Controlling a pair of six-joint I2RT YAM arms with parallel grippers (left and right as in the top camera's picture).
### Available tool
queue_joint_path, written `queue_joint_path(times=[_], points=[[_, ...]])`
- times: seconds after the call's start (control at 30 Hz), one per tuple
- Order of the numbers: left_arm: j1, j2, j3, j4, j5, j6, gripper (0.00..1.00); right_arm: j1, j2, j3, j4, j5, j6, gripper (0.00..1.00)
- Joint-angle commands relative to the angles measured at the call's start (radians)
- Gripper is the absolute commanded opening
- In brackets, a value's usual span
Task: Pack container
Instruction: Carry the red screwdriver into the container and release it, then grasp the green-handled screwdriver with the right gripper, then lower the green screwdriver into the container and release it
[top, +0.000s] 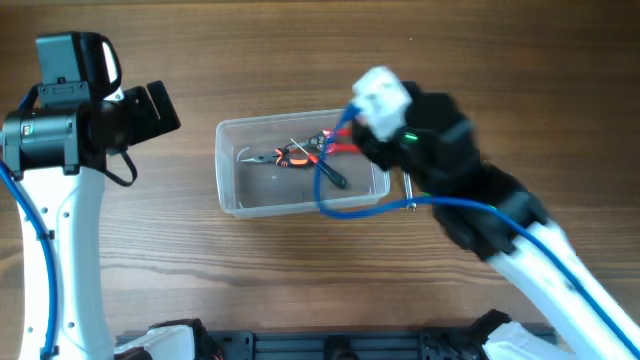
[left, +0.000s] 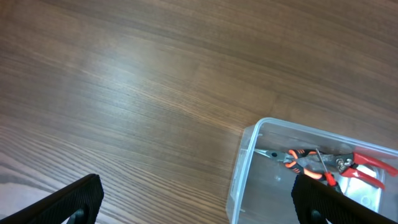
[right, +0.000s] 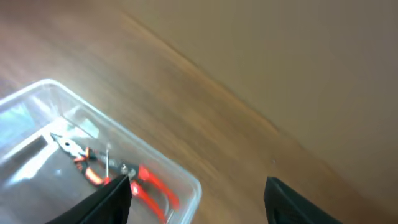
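Note:
The clear plastic container sits mid-table and holds orange-handled pliers, a red-handled cutter and a screwdriver. It also shows in the left wrist view and the right wrist view. My right gripper is open and empty, hovering above the container's far right corner; in the overhead view the arm hides its fingers. My left gripper is open and empty, above bare table to the left of the container, with the container's left wall between its fingers in the wrist view.
A small metal pin-like tool lies on the wooden table just right of the container, partly under the right arm. A blue cable of the right arm hangs over the container's front right.

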Motion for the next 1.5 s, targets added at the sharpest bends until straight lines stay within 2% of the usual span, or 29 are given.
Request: queue_joint_path(times=[0.0,0.07,0.1,0.2,0.37,0.43,0.6,0.67,0.73,0.93,1.07,1.17,1.3,1.37,1.43,1.47], points=[[0.006,-0.002,0.005,0.003,-0.010,-0.013,1.00,-0.135,-0.039,0.002,-0.180,0.048,0.335,0.67],[0.006,-0.002,0.005,0.003,-0.010,-0.013,1.00,-0.257,0.000,-0.029,-0.325,0.023,0.558,0.69],[0.006,-0.002,0.005,0.003,-0.010,-0.013,1.00,-0.307,0.036,-0.060,-0.354,-0.022,0.626,0.72],[0.006,-0.002,0.005,0.003,-0.010,-0.013,1.00,-0.359,0.169,-0.137,-0.322,-0.092,0.630,0.75],[0.006,-0.002,0.005,0.003,-0.010,-0.013,1.00,-0.359,0.396,-0.142,-0.310,-0.122,0.622,0.75],[0.006,-0.002,0.005,0.003,-0.010,-0.013,1.00,-0.391,0.457,-0.142,-0.316,-0.240,0.653,0.75],[0.006,-0.002,0.005,0.003,-0.010,-0.013,1.00,-0.550,0.463,-0.149,-0.358,-0.298,0.675,0.73],[0.006,-0.002,0.005,0.003,-0.010,-0.013,1.00,-0.562,0.463,-0.171,-0.375,-0.297,0.676,0.74],[0.006,-0.002,0.005,0.003,-0.010,-0.013,1.00,-0.577,0.463,-0.200,-0.367,-0.256,0.743,0.79],[0.006,-0.002,0.005,0.003,-0.010,-0.013,1.00,-0.691,0.463,-0.225,-0.336,-0.282,0.756,0.78],[0.006,-0.002,0.005,0.003,-0.010,-0.013,1.00,-0.691,0.470,-0.308,-0.191,-0.277,0.835,0.71],[0.006,-0.002,0.005,0.003,-0.010,-0.013,1.00,-0.691,0.470,-0.389,-0.061,-0.274,0.861,0.53],[0.006,-0.002,0.005,0.003,-0.010,-0.013,1.00,-0.691,0.471,-0.437,-0.026,-0.247,0.867,0.44],[0.006,-0.002,0.005,0.003,-0.010,-0.013,1.00,-0.691,0.472,-0.444,-0.027,-0.239,0.864,0.29],[0.006,-0.002,0.005,0.003,-0.010,-0.013,1.00,-0.691,0.472,-0.444,-0.029,-0.237,0.864,0.04],[0.006,-0.002,0.005,0.003,-0.010,-0.013,1.00,-0.691,0.472,-0.444,-0.029,-0.237,0.863,0.04]])
